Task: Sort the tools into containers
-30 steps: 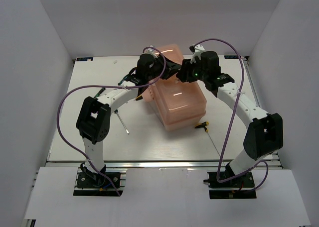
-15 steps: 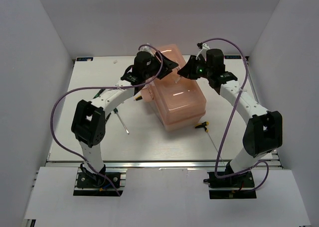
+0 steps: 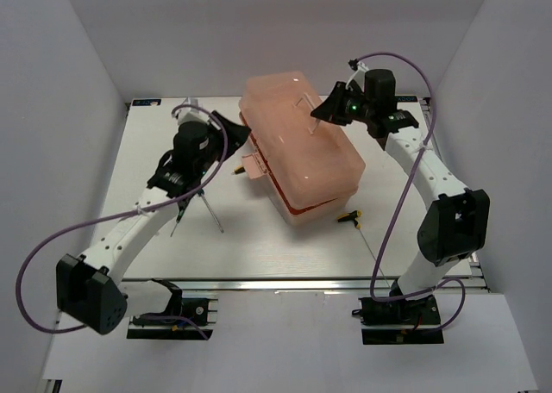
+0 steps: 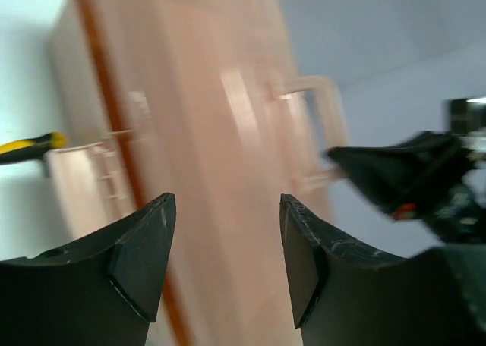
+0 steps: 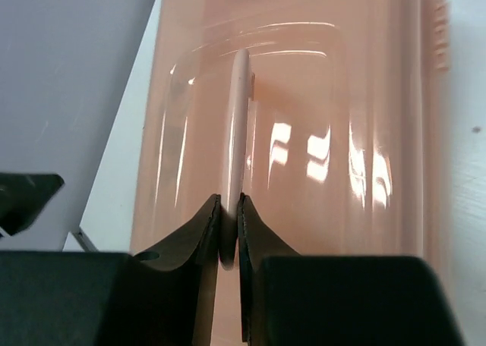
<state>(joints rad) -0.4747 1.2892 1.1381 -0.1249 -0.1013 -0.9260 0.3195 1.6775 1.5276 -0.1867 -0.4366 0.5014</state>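
While our right gripper point(image 5: 230, 209) pinches the toolbox point(image 3: 304, 160) by its handle point(image 5: 240, 111) from the right, our left gripper point(image 4: 225, 217) hangs spread on its left.

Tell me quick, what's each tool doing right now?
Left tool: open, holding nothing.
Right tool: closed on the toolbox handle.

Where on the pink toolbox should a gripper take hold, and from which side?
Probably the thin handle on the toolbox lid, approached from the far right side, jaws across its flat faces. The lid is rounded, smooth and too wide to pinch; the handle stands out as a narrow strip. The right gripper is shut on it this way.
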